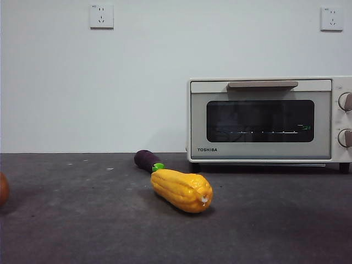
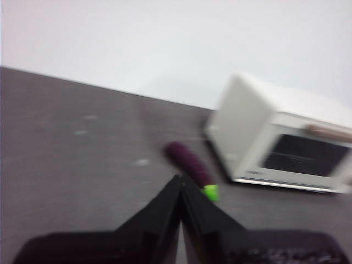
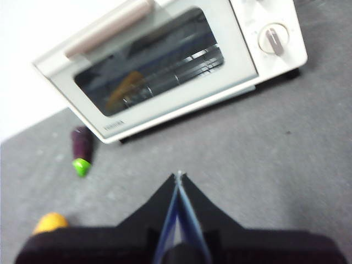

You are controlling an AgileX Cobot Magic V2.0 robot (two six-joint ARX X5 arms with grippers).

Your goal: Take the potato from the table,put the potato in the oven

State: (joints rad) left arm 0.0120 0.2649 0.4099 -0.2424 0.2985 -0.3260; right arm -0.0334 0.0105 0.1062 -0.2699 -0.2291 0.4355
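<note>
Starting: nothing held yet; I judge the first reach is still ahead.
Potato (image 1: 3, 188): only an orange-brown sliver at the front view's left edge, on the table (image 1: 82, 220), well apart from the oven (image 1: 264, 118).
Left gripper (image 2: 180, 179): jaws pressed together, empty, aimed past the eggplant (image 2: 190, 164).
Right gripper (image 3: 178, 176): jaws also together, empty, facing the oven.
Oven door: shut, handle (image 3: 107, 28) across its top edge.
Doing it well: I should spread my left jaws before descending, straddle the potato's middle, and have the right pull the door down first.
Watch: the corn (image 1: 182, 190) lies between potato and oven; lift over it.
</note>
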